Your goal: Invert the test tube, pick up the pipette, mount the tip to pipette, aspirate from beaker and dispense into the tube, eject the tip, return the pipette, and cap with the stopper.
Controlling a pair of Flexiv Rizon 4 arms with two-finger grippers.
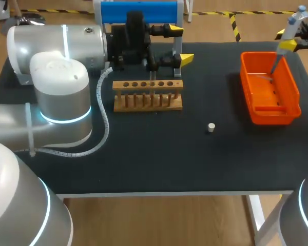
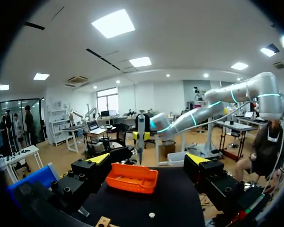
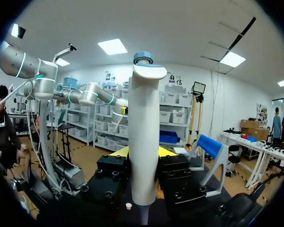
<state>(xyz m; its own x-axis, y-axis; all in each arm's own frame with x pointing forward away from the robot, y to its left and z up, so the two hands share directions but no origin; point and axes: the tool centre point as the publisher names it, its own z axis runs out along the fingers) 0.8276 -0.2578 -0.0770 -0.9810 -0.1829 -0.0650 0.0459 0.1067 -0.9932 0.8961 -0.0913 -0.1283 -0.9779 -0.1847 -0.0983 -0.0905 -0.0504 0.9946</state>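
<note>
My right gripper is shut on a white pipette with a blue cap, held over the far end of the orange bin. In the right wrist view the pipette stands upright between the fingers. My left gripper is open and empty, hovering just behind the wooden tube rack. From the left wrist view its fingers frame the bin and the pipette. A small white stopper lies on the black table. I cannot make out a tube in the rack.
A blue stand sits at the table's back edge behind the left gripper. My left arm's large body covers the table's left part. The stopper lies on open mat between rack and bin.
</note>
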